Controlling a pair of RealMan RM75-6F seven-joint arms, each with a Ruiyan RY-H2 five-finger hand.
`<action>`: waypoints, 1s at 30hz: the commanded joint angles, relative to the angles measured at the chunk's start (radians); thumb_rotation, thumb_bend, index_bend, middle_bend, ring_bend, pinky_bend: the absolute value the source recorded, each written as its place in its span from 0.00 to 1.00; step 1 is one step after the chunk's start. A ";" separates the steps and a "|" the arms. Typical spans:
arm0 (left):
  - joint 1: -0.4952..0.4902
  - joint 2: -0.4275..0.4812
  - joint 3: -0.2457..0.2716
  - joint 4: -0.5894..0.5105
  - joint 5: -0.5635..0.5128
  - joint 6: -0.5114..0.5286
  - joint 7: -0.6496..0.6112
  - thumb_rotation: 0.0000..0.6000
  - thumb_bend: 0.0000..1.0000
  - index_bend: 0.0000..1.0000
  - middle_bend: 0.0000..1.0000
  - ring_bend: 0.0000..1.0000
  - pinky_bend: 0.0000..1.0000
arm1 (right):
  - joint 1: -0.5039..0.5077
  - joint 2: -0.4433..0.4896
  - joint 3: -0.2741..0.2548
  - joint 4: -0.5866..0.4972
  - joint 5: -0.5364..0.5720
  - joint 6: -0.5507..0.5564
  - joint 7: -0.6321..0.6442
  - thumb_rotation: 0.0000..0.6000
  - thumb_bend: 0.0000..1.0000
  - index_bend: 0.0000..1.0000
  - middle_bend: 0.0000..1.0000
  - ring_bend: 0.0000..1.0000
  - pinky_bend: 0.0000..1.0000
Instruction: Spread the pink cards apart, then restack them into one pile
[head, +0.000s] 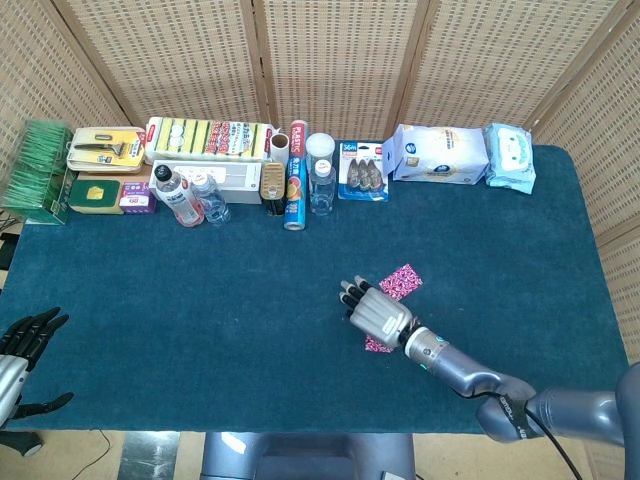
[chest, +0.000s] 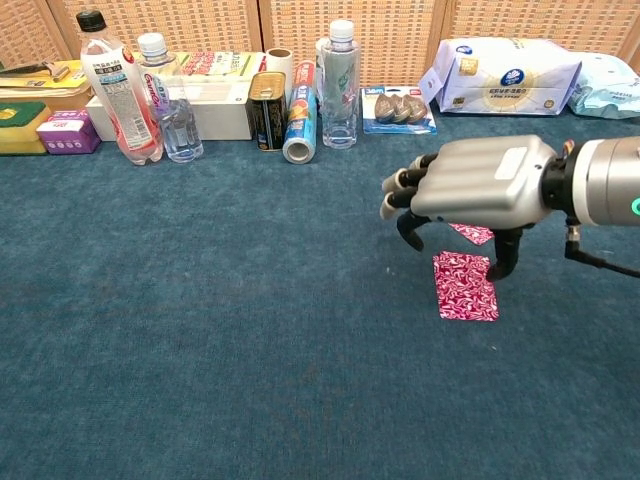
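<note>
A: What carries it all?
B: The table (head: 180, 300), covered in dark blue cloth. I'll place everything else against the near pink card (chest: 464, 286), which lies flat on that cloth.

A: What is the biggest thing beyond that card?
B: Well behind it, along the far edge, stands a row of goods. The white wipes pack (chest: 512, 76) is behind the card and a little to its right. A clear water bottle (chest: 338, 85) stands behind it and to its left, with a blue roll (chest: 298, 125) lying on its side just beside the bottle.

A: And the arms?
B: The right hand (chest: 480, 185) hangs directly above the card's far edge, palm down. Its fingers (chest: 400, 180) are loosely spread and slightly curled, grasping nothing; the thumb tip reaches down close to the card's far right corner, though I cannot tell whether it touches. The left hand (head: 25, 335) is far off to the card's left, at the table's near corner, with its dark fingers apart and nothing in them.

A: Is there only one card?
B: Two. The far pink card (head: 400, 282) lies just behind the near one, apart from it. In the chest view only a corner of it peeks out beneath the right hand; the head view shows it beside the fingers.
</note>
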 joint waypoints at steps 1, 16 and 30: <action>0.000 -0.001 0.001 0.000 0.001 0.000 0.002 1.00 0.05 0.00 0.00 0.00 0.02 | -0.002 0.019 0.039 0.023 0.009 0.034 0.027 1.00 0.12 0.34 0.14 0.06 0.12; 0.001 -0.007 -0.004 -0.009 -0.012 -0.006 0.023 1.00 0.05 0.00 0.00 0.00 0.02 | -0.029 -0.013 0.073 0.220 0.057 0.021 0.151 1.00 0.12 0.31 0.12 0.06 0.12; -0.003 -0.011 -0.007 -0.025 -0.025 -0.025 0.054 1.00 0.05 0.00 0.00 0.00 0.02 | -0.036 -0.091 0.047 0.374 0.008 -0.036 0.237 1.00 0.12 0.31 0.12 0.06 0.12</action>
